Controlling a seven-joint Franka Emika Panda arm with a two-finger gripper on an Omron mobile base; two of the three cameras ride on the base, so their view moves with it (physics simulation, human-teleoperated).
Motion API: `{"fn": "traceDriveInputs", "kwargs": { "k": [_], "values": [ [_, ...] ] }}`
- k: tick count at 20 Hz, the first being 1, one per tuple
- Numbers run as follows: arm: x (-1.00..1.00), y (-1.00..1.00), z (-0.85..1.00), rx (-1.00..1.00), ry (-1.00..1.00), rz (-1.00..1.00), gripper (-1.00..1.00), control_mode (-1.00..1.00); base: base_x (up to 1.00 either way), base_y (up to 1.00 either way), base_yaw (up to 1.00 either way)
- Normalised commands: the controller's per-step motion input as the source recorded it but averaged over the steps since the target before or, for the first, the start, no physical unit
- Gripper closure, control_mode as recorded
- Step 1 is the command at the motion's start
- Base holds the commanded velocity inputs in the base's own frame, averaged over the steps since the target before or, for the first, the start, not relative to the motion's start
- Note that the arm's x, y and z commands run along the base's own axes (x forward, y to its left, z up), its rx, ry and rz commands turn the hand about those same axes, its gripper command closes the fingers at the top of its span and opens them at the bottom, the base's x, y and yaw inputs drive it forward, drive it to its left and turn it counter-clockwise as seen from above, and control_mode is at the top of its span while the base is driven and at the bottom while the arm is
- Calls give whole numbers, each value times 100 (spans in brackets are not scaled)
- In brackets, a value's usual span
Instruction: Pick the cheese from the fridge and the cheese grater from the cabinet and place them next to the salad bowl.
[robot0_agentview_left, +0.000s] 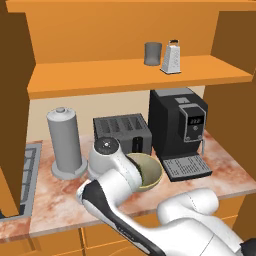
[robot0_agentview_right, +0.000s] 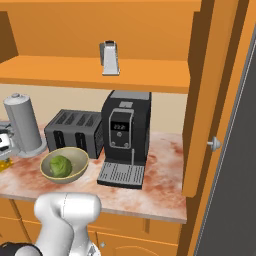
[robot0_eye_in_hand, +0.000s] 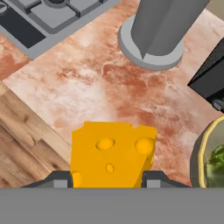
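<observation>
End effector (robot0_eye_in_hand: 107, 180) was clamped on the cheese (robot0_eye_in_hand: 112, 154), a yellow-orange holey wedge, long axis crossways between the fingertips in hand view.

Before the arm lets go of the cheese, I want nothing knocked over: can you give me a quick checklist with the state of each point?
1. Cheese between the fingertips of the gripper: ok, shut on it.
2. Cheese over the counter, not the stove: ok.
3. Salad bowl close beside the cheese: ok.
4. Cheese resting on the counter: cannot tell.
5. Grey canister clear of the cheese: ok, apart.
6. Grater fetched: not ok, on the cabinet shelf.
</observation>
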Motion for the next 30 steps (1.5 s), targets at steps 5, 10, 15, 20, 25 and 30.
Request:
{"fn": "traceDriveInputs", "kwargs": {
  "k": [5,10,15,20,25,30],
  "values": [
    [0,0,-30,7,-18,0,100,-100,0,0,0],
    [1,0,-22,13,-6,0,100,-100,0,0,0],
    [23,0,0,4,0,0,100,-100,0,0,0],
    [44,0,0,0,0,0,100,-100,0,0,0],
    [22,0,0,0,0,0,-100,-100,0,0,0],
    [1,0,14,0,0,0,-100,-100,0,0,0]
  ]
}}
